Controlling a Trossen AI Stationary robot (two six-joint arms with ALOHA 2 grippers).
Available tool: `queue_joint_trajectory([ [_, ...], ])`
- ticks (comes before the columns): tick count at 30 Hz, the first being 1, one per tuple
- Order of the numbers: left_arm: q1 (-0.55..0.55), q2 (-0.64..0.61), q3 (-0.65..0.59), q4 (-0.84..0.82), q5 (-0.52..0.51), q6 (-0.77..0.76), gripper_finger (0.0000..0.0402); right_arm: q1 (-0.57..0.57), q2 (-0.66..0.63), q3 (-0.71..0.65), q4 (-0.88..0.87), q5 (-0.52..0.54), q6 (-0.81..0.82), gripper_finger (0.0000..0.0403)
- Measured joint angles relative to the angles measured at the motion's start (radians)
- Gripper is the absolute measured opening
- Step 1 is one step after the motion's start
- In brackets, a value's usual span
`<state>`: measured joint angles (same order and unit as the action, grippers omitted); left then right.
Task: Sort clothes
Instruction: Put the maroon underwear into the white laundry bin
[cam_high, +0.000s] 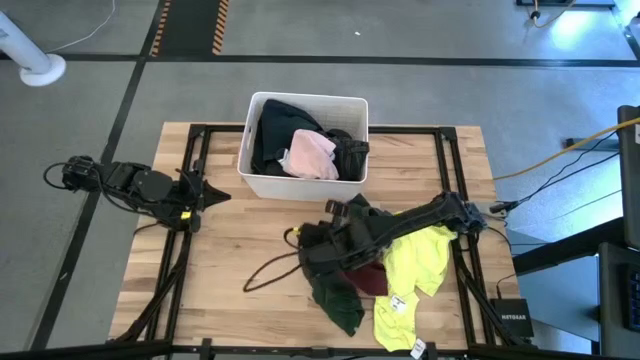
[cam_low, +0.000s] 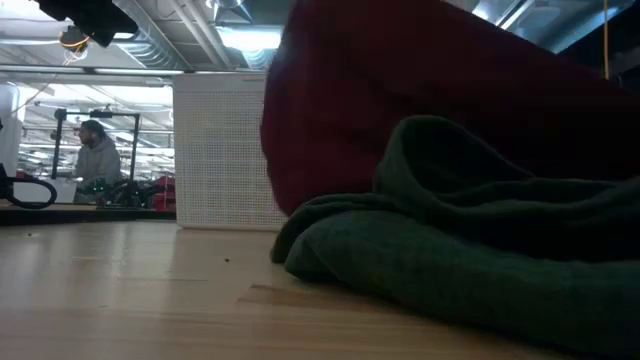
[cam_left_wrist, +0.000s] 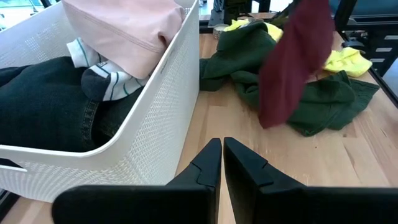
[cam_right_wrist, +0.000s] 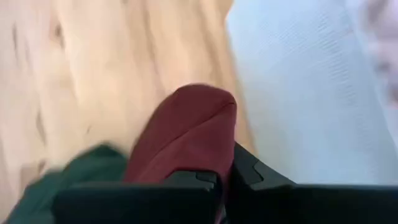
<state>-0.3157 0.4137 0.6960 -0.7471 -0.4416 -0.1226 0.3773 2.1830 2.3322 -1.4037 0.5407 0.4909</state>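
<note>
My right gripper (cam_high: 325, 250) is shut on a maroon garment (cam_left_wrist: 292, 62), which hangs over the clothes pile at the table's near middle. The pile holds a dark green garment (cam_high: 335, 300) and a neon yellow one (cam_high: 415, 260) with a white tag, both lying on the table. The white bin (cam_high: 255, 175) at the far middle holds dark garments (cam_high: 275, 130) and a pale pink one (cam_high: 308, 152). My left gripper (cam_high: 215, 192) is shut and empty, left of the bin, pointing toward the table's right. My right gripper pinches a bunched fold of the maroon garment (cam_right_wrist: 193, 143) between its two fingers, reaching in from the table's right. The cloth hangs slack below the fingers, its lower end (cam_left_wrist: 273, 118) by the dark green garment (cam_left_wrist: 311, 99). Whether it hangs clear, I cannot tell.
My right arm's thin dark cable hangs looped above the wood left of the pile. The bin's wall (cam_right_wrist: 298, 81) is close beside my right gripper. Bare table lies between my left gripper and the pile. A person (cam_low: 95, 150) shows far behind the table.
</note>
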Motion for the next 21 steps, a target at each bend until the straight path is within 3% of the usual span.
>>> queue_joint_trajectory([
  [13,0.0,0.0,0.0,0.0,0.0,0.0,0.0013,-0.044,-0.148,0.0,0.282,0.247,-0.143,0.0009],
  [21,0.0,0.0,0.0,0.0,0.0,0.0,0.0013,-0.093,-0.212,0.0,0.611,0.331,-0.395,0.001],
])
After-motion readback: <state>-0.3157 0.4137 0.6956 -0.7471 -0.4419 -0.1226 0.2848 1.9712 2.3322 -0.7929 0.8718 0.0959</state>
